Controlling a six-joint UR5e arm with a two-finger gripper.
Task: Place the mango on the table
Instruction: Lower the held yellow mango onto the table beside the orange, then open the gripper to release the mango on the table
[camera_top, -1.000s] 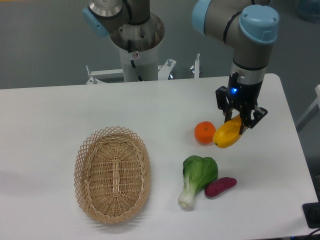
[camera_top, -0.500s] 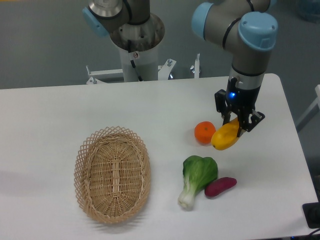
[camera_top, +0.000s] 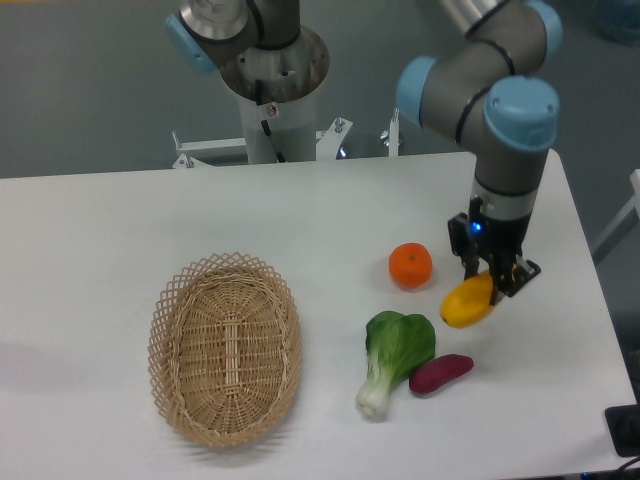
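Your gripper has its two black fingers closed on the upper right end of the mango, one finger on each side of the fruit. The mango hangs tilted, its gripped end higher and to the right, its free end lower and to the left. Whether its underside touches the table you cannot tell from this view. A small blue light shows on the wrist just above the fingers. The arm rises from the gripper to grey links with light blue joint caps.

The mango sits over the right part of the table. The orange lies just to its left and a little farther back, apart from it. The purple sweet potato lies nearer the front edge, below the mango and apart from it. Beside the sweet potato on its left, touching or nearly touching it, lies the bok choy, leaves toward the back and white stem toward the front. The wicker basket stands well to the left.

At the far edge, the arm's base column carries a small sticker, too small to read. No other writing or brand mark is legible.
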